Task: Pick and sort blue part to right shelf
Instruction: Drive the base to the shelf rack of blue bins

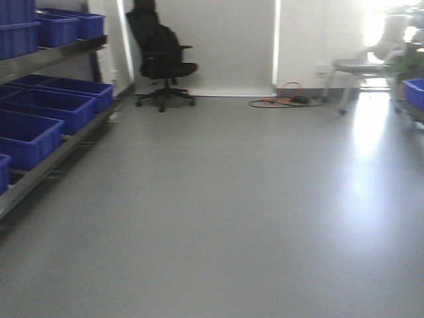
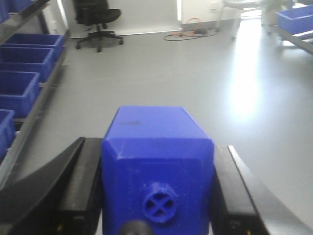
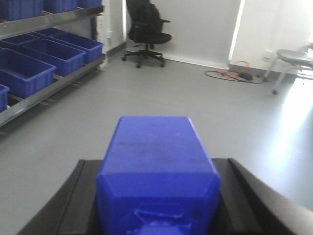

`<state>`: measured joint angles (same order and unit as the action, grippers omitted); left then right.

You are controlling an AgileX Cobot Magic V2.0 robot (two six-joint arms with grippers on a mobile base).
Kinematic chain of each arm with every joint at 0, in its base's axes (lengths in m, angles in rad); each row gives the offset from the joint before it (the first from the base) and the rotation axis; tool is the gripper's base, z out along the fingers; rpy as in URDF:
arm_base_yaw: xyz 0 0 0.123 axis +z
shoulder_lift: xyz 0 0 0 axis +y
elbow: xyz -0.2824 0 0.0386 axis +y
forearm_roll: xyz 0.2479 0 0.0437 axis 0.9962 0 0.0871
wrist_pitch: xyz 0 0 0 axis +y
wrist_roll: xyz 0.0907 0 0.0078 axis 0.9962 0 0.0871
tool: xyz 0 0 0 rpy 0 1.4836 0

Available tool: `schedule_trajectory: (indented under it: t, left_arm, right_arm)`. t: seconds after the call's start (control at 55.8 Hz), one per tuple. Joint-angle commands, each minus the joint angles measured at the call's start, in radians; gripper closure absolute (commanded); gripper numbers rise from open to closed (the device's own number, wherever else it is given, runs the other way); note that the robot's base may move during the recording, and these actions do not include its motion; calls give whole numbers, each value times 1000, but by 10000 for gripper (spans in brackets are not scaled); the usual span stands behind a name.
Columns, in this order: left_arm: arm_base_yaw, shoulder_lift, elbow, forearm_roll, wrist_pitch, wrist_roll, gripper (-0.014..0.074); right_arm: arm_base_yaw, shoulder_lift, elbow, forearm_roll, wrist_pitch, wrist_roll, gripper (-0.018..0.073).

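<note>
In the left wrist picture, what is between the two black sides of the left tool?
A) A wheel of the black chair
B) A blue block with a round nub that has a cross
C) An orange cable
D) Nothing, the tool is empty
B: the left tool is shut on the blue part, touching both its sides, and the round nub with a cross faces the camera.
</note>
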<state>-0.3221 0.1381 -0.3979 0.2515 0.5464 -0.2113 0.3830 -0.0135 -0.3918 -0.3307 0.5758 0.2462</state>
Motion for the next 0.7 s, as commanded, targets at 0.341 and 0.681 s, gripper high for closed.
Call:
schedule_trajectory:
  t: [0.341,0.681]
  left_arm:
    - [-4,18,-28,7,-88,-13,265]
    - [-4,18,-28,7,-88,-13,265]
  right_arm:
    - [-5,3,-26,-24,-95,-8,393]
    - [-5,3,-26,-24,-95,-8,393]
